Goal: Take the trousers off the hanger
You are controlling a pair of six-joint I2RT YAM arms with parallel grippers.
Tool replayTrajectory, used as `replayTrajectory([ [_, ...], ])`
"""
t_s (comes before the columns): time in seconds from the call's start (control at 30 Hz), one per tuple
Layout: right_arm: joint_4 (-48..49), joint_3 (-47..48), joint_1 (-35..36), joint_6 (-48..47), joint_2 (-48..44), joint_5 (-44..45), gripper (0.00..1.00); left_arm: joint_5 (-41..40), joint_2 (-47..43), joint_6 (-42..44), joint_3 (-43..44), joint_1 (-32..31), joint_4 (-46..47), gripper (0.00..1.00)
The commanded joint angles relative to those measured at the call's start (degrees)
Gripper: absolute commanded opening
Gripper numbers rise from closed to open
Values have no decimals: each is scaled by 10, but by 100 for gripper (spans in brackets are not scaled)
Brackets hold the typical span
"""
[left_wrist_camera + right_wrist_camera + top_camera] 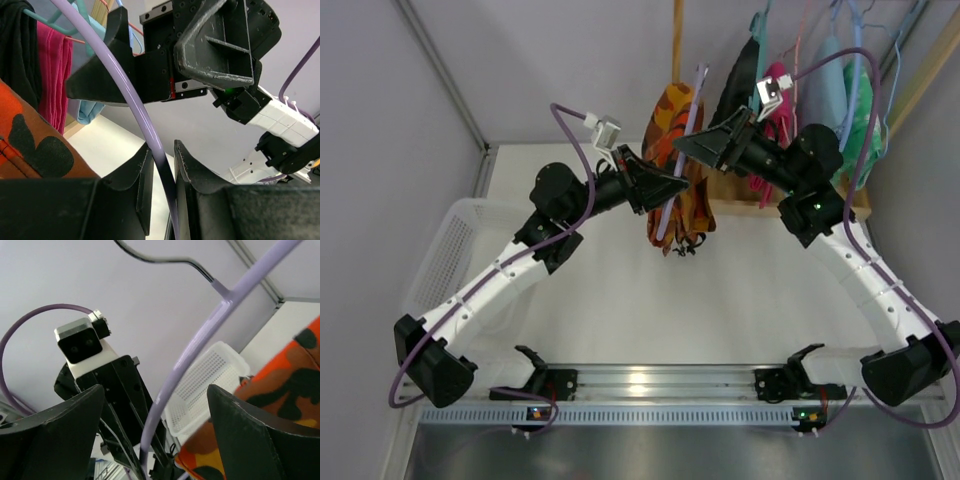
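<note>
The lilac hanger (697,95) hangs slanted at the middle back, with the orange, dark-blotched trousers (674,115) draped over it and dangling below (692,215). My left gripper (678,185) is shut on the hanger's arm; in the left wrist view the arm (132,95) runs between the closed fingers (165,162), trousers at the left (30,145). My right gripper (692,150) is open, its fingers astride the hanger just above. In the right wrist view the hanger (200,347) passes between the wide-apart fingers (255,435), trousers at the right (285,382).
A white perforated basket (450,250) stands at the left edge. Behind, a wooden rack (677,40) carries a black garment (740,80), a pink one (777,95) and teal and green ones (855,110). A metal rail (650,380) runs along the near edge.
</note>
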Motion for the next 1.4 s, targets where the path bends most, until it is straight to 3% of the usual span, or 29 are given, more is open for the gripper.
replayTrajectory([
  [0.0,99,8,29,23,15,13,83,-12,-54,61,5,-11,140,0],
  [0.03,100,13,33,23,25,10,80,-13,-55,64,2,-15,139,0],
  [0.23,135,11,39,52,38,-12,38,-20,-61,74,-13,-22,127,0],
  [0.27,139,10,39,53,38,-15,25,-24,-63,89,-16,-22,113,0],
  [0.37,149,8,39,62,32,-23,0,-44,-75,130,-26,-22,86,5],
  [0.47,161,6,38,76,30,-30,0,-82,-94,186,-38,-22,64,14],
  [0.5,162,7,38,81,28,-32,0,-93,-99,203,-40,-22,48,40],
  [0.6,157,13,38,98,25,-32,0,-149,-126,267,-56,-22,11,85],
  [0.67,156,14,38,121,23,-34,0,-191,-142,309,-73,-22,-10,97],
  [0.77,168,15,37,143,20,-45,0,-257,-177,365,-100,-21,-32,98],
  [1.03,141,24,34,251,26,-51,0,-228,-276,492,-256,-22,-51,98],
  [1.37,119,40,25,292,28,-44,0,-188,-262,497,-319,-24,-28,98],
])
